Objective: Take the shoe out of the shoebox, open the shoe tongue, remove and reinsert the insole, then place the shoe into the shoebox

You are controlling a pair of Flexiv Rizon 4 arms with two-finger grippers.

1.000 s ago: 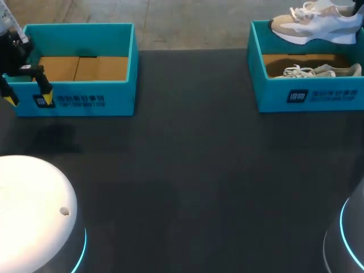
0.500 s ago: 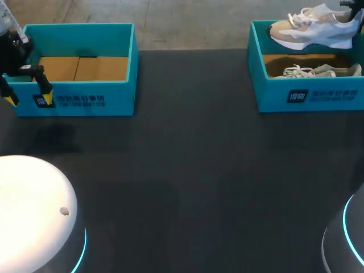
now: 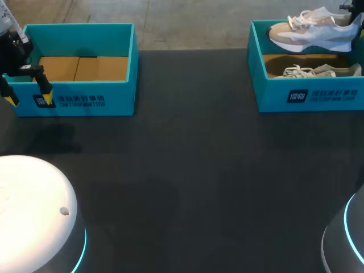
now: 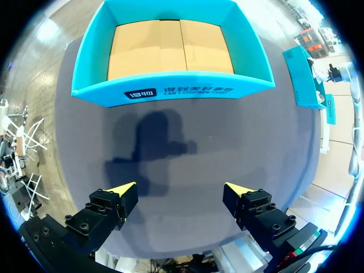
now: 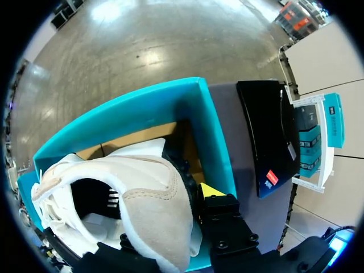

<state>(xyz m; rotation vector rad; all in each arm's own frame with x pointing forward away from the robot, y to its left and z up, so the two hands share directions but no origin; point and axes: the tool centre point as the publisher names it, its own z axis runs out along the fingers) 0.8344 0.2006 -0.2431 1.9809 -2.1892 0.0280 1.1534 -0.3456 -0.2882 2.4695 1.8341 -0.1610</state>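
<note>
The shoe (image 5: 142,173) gripped in the right gripper (image 5: 179,192) is white with beige suede panels and white laces. Under it, the shoebox (image 5: 170,108) is teal, floored in tan cardboard. The left gripper (image 4: 179,189) is black, tipped yellow, over a dark grey table (image 4: 216,142).

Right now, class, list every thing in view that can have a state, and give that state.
left shoebox: open, empty
right shoebox: open, one shoe inside
raised shoe: held in the air over the right shoebox
second shoe: lying in the right shoebox
left end effector: open, holding nothing
right end effector: shut on the raised shoe's heel
</note>
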